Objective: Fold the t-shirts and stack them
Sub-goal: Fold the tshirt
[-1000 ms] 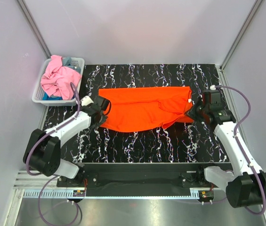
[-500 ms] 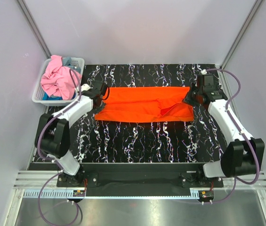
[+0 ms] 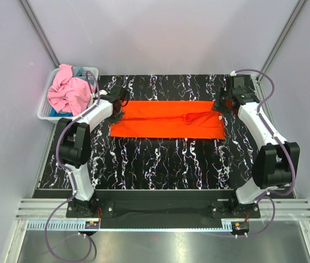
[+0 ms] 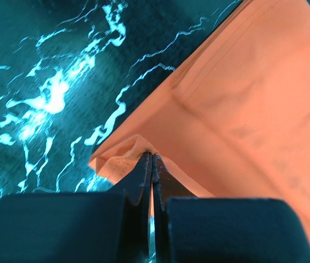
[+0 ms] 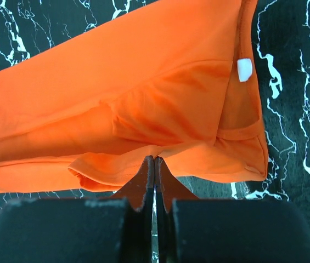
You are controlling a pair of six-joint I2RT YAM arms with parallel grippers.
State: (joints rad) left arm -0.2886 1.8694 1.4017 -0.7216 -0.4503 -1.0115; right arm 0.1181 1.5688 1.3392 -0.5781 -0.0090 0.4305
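The orange t-shirt (image 3: 165, 119) lies folded into a long band across the middle of the black marbled table. My left gripper (image 3: 117, 104) is shut on the band's left end; in the left wrist view (image 4: 152, 156) its jaws pinch the orange cloth (image 4: 242, 104). My right gripper (image 3: 219, 106) is shut on the far right edge; in the right wrist view (image 5: 154, 160) its jaws pinch the orange hem (image 5: 160, 104). The pink t-shirt (image 3: 68, 91) lies crumpled in the basket with blue-grey cloth (image 3: 60, 113) under it.
The white lattice basket (image 3: 90, 73) stands at the table's far left corner, next to my left arm. The table (image 3: 165, 164) ends at a black rail near the arm bases. Grey walls enclose the back and sides.
Both grippers have carried the near edge of the orange t-shirt away from me, over to the far side, turning the shirt into a narrower, flatter band.
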